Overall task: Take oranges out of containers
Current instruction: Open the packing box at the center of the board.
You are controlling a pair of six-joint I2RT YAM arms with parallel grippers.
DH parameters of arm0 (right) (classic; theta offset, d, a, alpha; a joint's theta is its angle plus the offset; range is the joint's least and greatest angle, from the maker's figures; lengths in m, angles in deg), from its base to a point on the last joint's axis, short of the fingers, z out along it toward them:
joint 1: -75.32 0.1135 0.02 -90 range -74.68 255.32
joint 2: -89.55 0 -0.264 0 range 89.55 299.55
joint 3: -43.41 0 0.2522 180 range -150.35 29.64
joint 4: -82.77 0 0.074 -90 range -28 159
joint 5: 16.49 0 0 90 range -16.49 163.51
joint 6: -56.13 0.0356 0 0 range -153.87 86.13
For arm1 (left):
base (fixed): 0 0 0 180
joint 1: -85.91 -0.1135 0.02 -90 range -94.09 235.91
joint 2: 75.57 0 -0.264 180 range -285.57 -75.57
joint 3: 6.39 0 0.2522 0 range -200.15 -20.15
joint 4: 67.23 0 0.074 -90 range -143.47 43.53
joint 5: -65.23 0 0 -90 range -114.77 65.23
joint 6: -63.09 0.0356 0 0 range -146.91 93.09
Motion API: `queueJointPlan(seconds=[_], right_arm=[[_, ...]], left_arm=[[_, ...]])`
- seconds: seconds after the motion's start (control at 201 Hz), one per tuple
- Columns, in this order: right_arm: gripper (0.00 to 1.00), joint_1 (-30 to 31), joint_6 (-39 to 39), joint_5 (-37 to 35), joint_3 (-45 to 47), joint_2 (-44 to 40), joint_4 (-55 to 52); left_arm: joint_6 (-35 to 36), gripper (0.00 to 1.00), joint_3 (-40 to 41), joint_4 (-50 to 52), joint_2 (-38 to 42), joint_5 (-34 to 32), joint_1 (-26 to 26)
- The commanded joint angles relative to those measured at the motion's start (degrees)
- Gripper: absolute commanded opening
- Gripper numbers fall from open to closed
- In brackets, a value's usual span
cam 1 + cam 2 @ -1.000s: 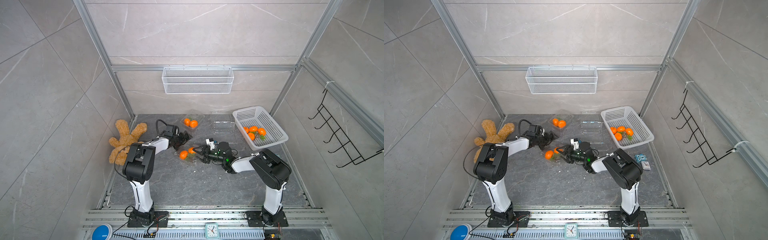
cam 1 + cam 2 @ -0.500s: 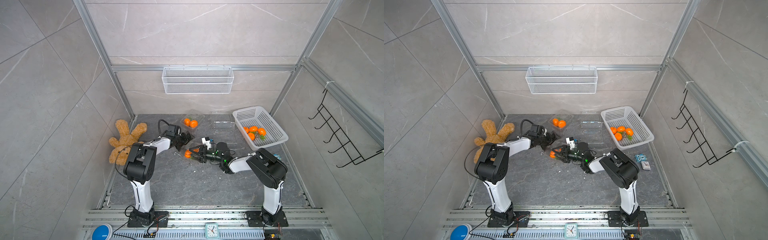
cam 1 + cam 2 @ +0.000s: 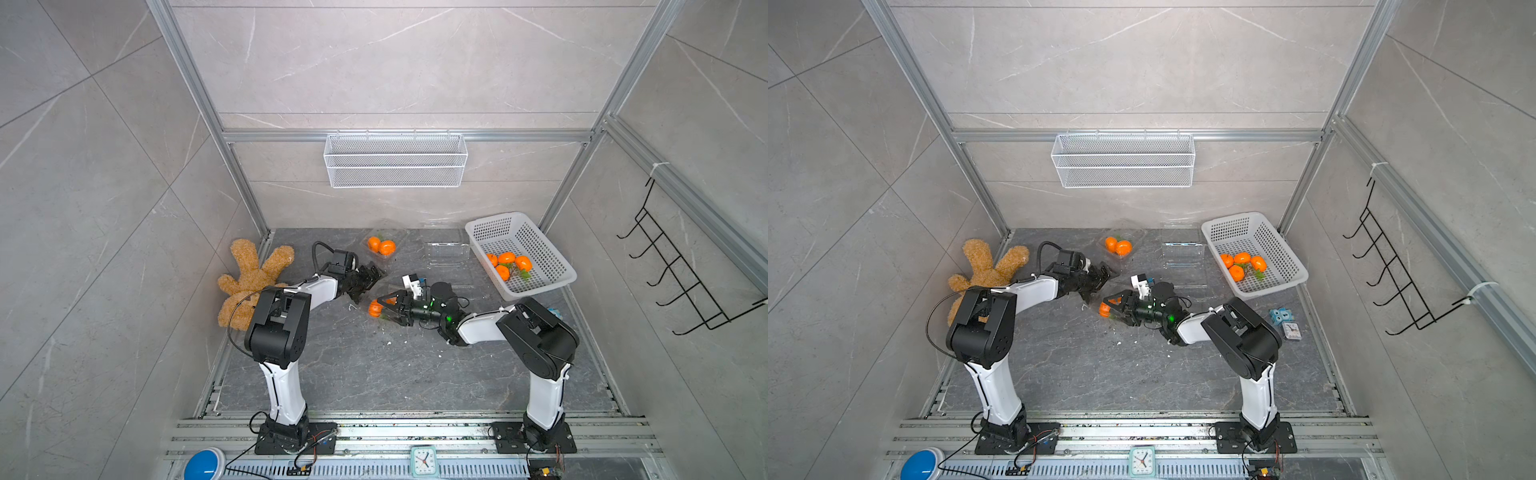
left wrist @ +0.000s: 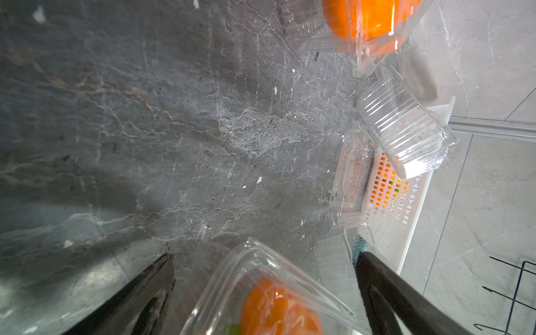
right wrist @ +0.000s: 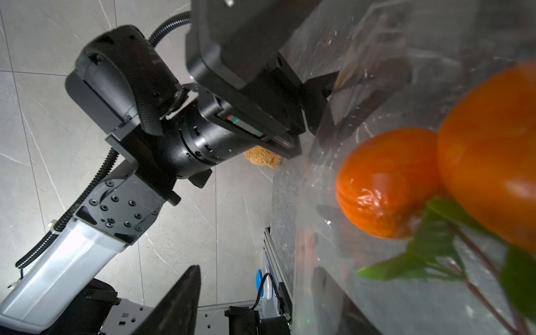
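Toward the middle of the surface, flanks one clear clamshell container from two sides. From the side of the teddy bear: left gripper, jaws spread wide to either side of the container's raised corner, touching nothing visible. From the opposite end: right gripper, jaws roughly half spread astride the plastic; cannot tell whether pressing the walls or merely standing beside them. Inside, seen through the clear wall, two oranges side by side and touching, green leaves and stems attached; lid apparently down, though hard to confirm through the glare. Makes sense as a two-armed arrangement: thin, light box, likely to skid or buckle under a single push, so probably steadied at one end and opened at the other. Farther back, near the wall, a second clamshell with two more oranges, untouched and well apart from both grippers. Over on the right arm's side, four loose oranges gathered in the white perforated basket, with an empty clamshell just beside it, out of the way. Judging by that count, about halfway through, with lid-opening as the step in hand.
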Motion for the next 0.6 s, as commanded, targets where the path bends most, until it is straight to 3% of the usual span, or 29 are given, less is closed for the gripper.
queueJointPlan(seconds=[0.0, 0.598], right_arm=[[0.63, 0.4, -0.6, -1.3, -2.4, 0.9, 2.5], [0.63, 0.4, 3.8, -6.8, -0.4, 3.6, 16.3]], left_arm=[[-3.6, 1.0, 0.8, -3.4, 2.9, 4.1, 0.8], [-9.7, 1.0, 4.5, -10.4, 3.6, 5.3, 1.7]])
